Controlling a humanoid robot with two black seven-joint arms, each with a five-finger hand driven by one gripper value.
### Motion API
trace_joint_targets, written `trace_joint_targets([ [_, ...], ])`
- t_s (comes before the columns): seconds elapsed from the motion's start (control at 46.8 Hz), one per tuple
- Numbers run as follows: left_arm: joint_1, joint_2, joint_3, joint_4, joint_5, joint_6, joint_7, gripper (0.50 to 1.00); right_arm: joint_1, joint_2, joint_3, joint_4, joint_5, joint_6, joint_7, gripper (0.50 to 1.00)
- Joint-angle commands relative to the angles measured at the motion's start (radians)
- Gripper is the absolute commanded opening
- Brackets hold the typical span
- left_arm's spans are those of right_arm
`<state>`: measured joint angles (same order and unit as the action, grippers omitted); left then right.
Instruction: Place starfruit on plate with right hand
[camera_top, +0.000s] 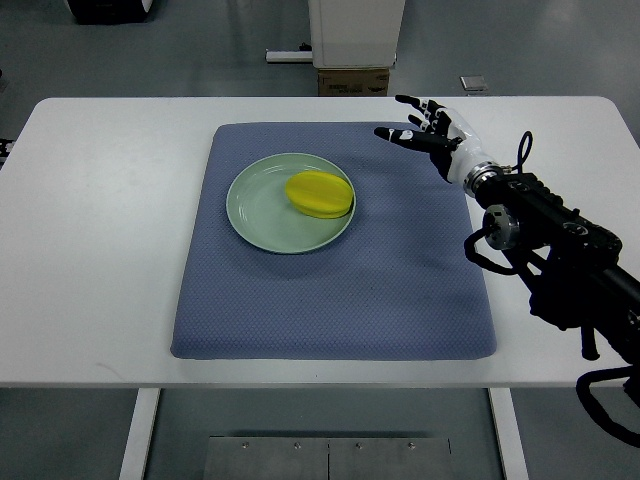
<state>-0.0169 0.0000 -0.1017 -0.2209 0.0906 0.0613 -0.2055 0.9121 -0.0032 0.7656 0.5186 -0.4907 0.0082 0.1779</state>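
Top view: I see no readable writing; a cardboard box (352, 81) past the table's (90, 230) far edge has print too small to make out. The starfruit (319, 194) lies on the green plate (262, 213), toward its right rim, on the blue mat (400, 280). My right hand (428, 133) hovers over the mat's far right corner, fingers spread, holding nothing. Forearm cut off at frame right.
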Motion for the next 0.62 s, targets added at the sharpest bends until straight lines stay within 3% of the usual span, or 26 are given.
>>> trace_joint_targets([
  [0.0,0.000,0.000,-0.001,0.000,0.000,0.000,0.000,1.000,-0.015,0.000,0.032,0.000,0.000,-0.033,0.005,1.000],
  [0.086,0.000,0.000,0.000,0.000,0.001,0.000,0.000,1.000,-0.033,0.000,0.072,0.003,0.001,-0.068,0.012,1.000],
  [0.599,0.000,0.000,0.000,0.000,0.000,0.000,0.000,1.000,-0.079,-0.003,0.161,0.006,0.003,-0.068,0.014,1.000],
])
